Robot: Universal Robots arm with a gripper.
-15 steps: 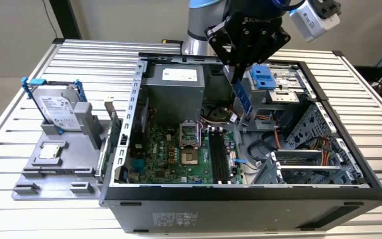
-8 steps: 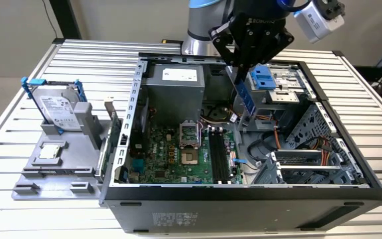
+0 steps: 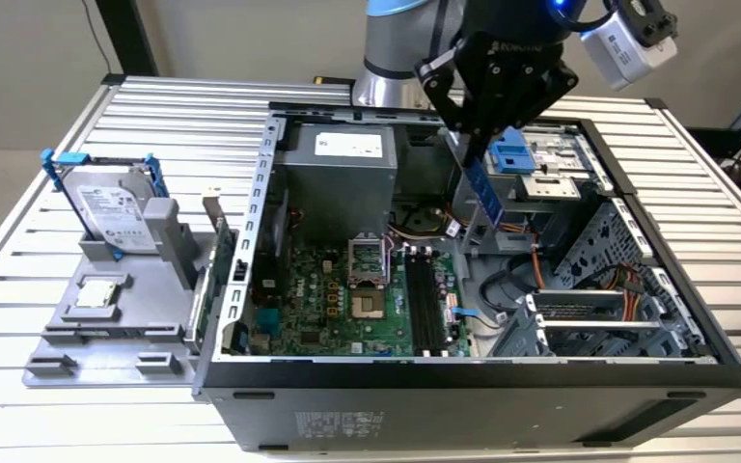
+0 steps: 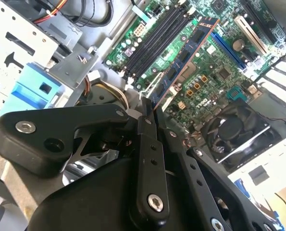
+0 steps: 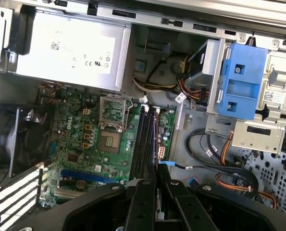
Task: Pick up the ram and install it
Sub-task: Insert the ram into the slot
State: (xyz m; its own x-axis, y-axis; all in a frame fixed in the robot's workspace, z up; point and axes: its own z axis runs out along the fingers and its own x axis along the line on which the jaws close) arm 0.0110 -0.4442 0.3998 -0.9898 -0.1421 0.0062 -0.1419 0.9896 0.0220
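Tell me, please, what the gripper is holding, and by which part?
The gripper holds the ram, pinched at its upper end, the rest slanting down.

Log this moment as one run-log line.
end effector: shut on ram | ram: held in air over motherboard of open computer case | memory slots: ram not yet seated

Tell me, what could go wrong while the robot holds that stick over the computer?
The gripper pinches the ram by just one end, so it might tilt or slip. The memory slots are narrow; a slightly crooked ram could miss and knock the motherboard.
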